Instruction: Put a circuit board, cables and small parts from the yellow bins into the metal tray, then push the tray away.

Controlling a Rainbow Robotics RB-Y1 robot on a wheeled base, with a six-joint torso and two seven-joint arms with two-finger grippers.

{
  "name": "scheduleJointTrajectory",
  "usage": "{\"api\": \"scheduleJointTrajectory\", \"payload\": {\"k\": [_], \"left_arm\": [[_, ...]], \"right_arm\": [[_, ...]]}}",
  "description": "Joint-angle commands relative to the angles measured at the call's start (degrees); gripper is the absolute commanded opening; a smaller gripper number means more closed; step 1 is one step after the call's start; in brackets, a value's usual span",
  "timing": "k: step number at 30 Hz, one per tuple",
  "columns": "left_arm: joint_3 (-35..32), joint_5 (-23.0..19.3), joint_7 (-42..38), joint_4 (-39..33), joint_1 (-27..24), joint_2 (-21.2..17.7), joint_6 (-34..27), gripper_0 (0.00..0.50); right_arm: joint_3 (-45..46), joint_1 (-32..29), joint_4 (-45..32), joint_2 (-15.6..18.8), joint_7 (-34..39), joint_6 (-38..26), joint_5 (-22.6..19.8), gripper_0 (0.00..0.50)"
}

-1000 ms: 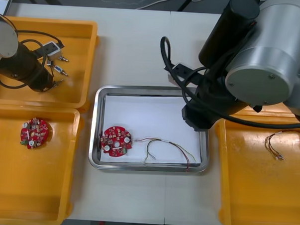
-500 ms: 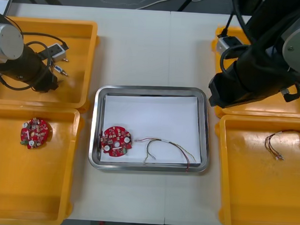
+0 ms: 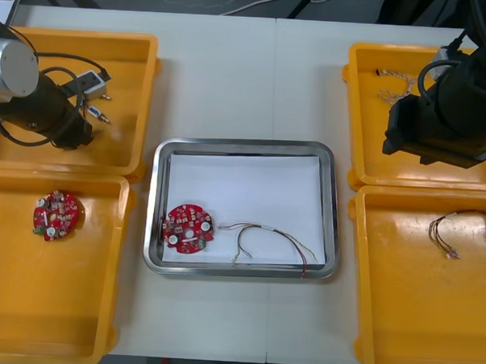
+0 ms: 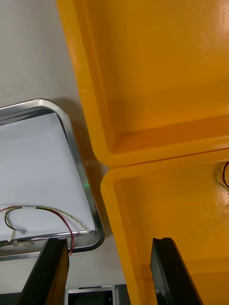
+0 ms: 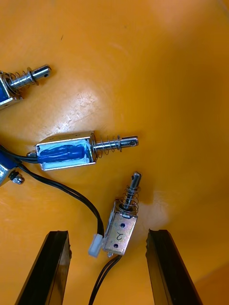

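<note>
My left gripper (image 5: 107, 233) is open low over the far left yellow bin (image 3: 127, 56). A small metal part (image 5: 121, 228) with a spring pin lies between its fingers, black wires trailing from it. Two more small metal parts (image 5: 71, 151) lie just beyond. My right gripper (image 4: 109, 240) is open and holds nothing. It hangs over the seam of the two right bins, beside the tray's corner. The metal tray (image 3: 244, 147), white inside, holds a round red circuit board (image 3: 188, 228) and a red and yellow cable (image 3: 274, 238).
Another red circuit board (image 3: 56, 216) lies in the near left bin (image 3: 51, 335). A red and yellow cable (image 3: 444, 231) lies in the near right bin (image 3: 414, 334). A pale tangle (image 3: 390, 90) sits in the far right bin, beside my right arm (image 3: 443, 122).
My right arm has swung from above the tray's right side out to the far right bin. The left arm has barely shifted over its bin.
</note>
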State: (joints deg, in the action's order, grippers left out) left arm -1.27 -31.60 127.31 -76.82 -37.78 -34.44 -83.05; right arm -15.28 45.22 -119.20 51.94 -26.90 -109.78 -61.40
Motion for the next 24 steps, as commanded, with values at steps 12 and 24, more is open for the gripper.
{"api": "scheduleJointTrajectory", "payload": {"k": [12,24], "left_arm": [[-0.22,1.54,1.01,-0.35,-0.98,2.01,0.52,0.469],[-0.14,1.28,1.27,2.99,-0.98,2.10,3.51,0.470]], "right_arm": [[8.07,-0.39,15.31,2.64,-10.81,-0.22,6.56,0.500],[10.88,-0.22,25.51,2.64,-21.88,3.26,8.58,0.500]]}}
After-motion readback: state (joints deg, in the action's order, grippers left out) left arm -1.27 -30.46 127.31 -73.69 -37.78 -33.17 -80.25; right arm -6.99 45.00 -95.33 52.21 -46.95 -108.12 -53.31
